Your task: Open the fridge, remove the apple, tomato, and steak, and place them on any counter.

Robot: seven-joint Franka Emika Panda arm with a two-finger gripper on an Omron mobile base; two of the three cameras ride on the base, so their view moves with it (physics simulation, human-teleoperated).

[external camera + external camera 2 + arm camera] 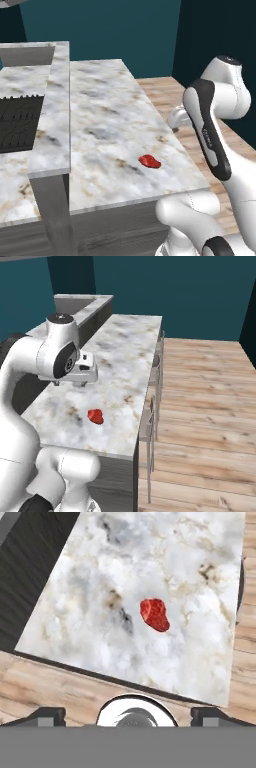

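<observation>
The steak [149, 161] [95, 416] [155, 614], a small flat red lump, lies alone on the marbled counter [110, 115] [125, 346] [165, 562], close to its near edge. My gripper [128, 714] hangs well above the counter and looks straight down at the steak. Its two dark fingertips [47, 714] stand wide apart, open, with nothing between them. In the right base view the hand [82, 372] hovers above and behind the steak, apart from it. The fridge, apple and tomato are out of view.
A black ridged cooktop [17, 122] sits to the left behind a raised marble ledge [52, 100]. Metal stools [150, 421] line the counter's right side. Wooden floor [210, 396] spreads beyond them, with teal walls behind.
</observation>
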